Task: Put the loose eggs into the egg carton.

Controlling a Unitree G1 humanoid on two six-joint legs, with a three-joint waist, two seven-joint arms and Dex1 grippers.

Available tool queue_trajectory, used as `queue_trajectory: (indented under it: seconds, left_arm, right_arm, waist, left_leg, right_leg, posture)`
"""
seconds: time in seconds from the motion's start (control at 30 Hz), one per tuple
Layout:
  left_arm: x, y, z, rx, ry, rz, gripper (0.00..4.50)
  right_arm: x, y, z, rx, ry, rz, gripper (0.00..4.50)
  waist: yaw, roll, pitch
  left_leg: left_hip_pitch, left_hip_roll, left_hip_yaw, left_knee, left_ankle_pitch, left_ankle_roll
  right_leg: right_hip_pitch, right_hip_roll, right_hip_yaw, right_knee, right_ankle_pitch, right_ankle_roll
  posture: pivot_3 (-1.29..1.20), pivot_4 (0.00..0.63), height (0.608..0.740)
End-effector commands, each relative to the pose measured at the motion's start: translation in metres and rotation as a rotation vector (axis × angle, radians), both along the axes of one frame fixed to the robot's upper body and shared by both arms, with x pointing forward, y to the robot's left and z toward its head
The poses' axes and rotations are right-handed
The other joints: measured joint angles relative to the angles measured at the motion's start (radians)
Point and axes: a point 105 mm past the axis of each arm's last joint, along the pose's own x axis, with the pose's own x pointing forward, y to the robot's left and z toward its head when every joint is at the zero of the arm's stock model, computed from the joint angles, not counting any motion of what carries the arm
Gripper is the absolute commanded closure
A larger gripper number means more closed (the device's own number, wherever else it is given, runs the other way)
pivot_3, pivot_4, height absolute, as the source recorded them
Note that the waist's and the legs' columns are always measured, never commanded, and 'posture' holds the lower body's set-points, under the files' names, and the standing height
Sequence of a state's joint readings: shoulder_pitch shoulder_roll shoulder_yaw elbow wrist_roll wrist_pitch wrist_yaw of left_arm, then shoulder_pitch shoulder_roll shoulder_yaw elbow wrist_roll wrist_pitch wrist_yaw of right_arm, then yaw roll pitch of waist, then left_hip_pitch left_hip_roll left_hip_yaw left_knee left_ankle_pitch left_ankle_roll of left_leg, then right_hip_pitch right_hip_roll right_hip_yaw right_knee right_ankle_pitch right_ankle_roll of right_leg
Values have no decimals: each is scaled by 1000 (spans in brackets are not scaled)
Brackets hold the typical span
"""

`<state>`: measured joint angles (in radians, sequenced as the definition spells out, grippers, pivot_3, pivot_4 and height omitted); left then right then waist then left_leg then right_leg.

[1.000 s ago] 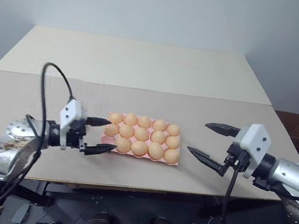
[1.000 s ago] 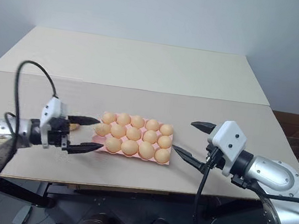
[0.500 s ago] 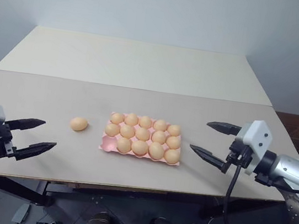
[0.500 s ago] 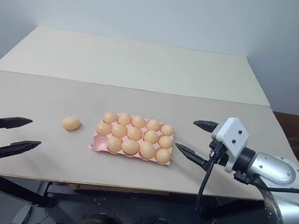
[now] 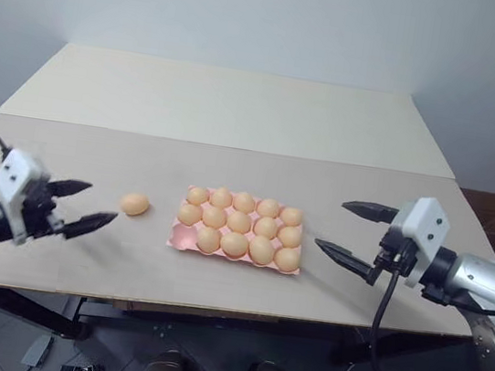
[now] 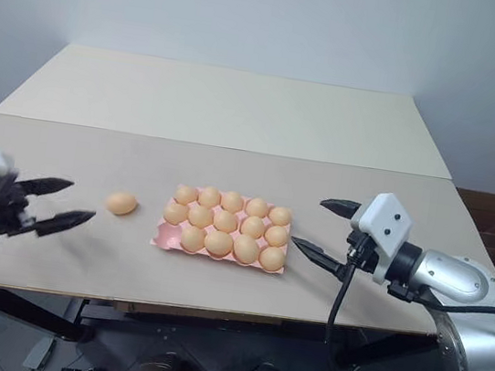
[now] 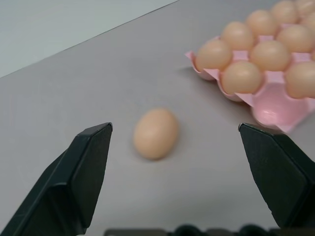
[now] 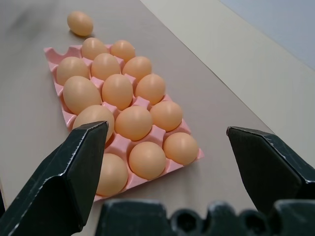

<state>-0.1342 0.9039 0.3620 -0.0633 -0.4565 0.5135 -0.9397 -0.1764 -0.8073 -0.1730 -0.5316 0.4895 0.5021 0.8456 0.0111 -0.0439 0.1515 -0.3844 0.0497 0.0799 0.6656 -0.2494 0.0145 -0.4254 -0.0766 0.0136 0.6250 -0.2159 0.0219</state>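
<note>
Loose egg point(image 5: 134, 205) lengthwise toward egg carton point(image 5: 179, 239)

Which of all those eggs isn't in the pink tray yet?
The lone egg lying on the table, left of the tray and just ahead of the open left gripper. The other eggs all sit in tray cups.
</note>
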Motion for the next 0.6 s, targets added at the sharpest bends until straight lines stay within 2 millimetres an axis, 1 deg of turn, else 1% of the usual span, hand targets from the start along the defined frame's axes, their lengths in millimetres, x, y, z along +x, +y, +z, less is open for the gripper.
queue_trajectory:
  seconds: [0.03, 0.23, 0.33, 0.5, 0.53, 0.57, 0.6]
  left_arm:
    - [22, 0, -12, 38, 42, 57, 31]
    - [51, -10, -46, 70, 162, 83, 31]
    - [57, -13, -53, 72, 182, 73, 672]
    - [53, -17, -39, 42, 139, 11, 2350]
    - [52, -17, -36, 50, 124, -1, 2621]
    - [50, -18, -32, 55, 108, -19, 2745]
    - [45, -23, -25, 51, 76, -64, 2757]
  right_arm:
    - [-2, 2, 11, -5, -60, 18, 0]
    - [-4, 2, 16, -5, -77, 6, 0]
    - [-5, 1, 18, -4, -86, -6, 0]
    - [-8, 0, 21, 5, -98, -24, 0]
    - [-9, 0, 21, 6, -99, -28, 0]
    - [-10, 0, 21, 7, -99, -30, 0]
    - [-11, 0, 21, 7, -100, -32, 0]
  waist:
    - [-3, 0, 0]
    - [-6, 0, 0]
    - [-6, -1, 0]
    - [-5, 0, 0]
    - [-5, 0, 0]
    - [-5, 0, 0]
    - [-6, 0, 0]
  left_leg:
    - [0, 0, 0, 0, 0, 0]
    - [-2, 0, 0, 0, -1, 1]
    - [-2, 0, 0, 0, -1, 1]
    - [-2, 0, 0, 1, -1, 1]
    - [-2, 0, 0, 1, -1, 1]
    - [-2, 0, 0, 1, -1, 1]
    - [-2, 0, 0, 1, -1, 1]
  right_leg:
    - [0, 0, 0, -1, 0, 0]
    - [-1, 0, 0, -1, 0, 1]
    - [-1, 0, 0, -1, 0, 1]
    - [-1, 0, 0, 0, 0, 1]
    - [-1, 0, 0, 0, 0, 1]
    - [-1, 0, 0, 0, 0, 1]
    - [-1, 0, 0, -1, 0, 1]
  posture:
    - [0, 150, 740]
    - [0, 150, 740]
    - [0, 150, 740]
    - [0, 150, 740]
    - [0, 150, 740]
    - [0, 150, 740]
    - [0, 150, 740]
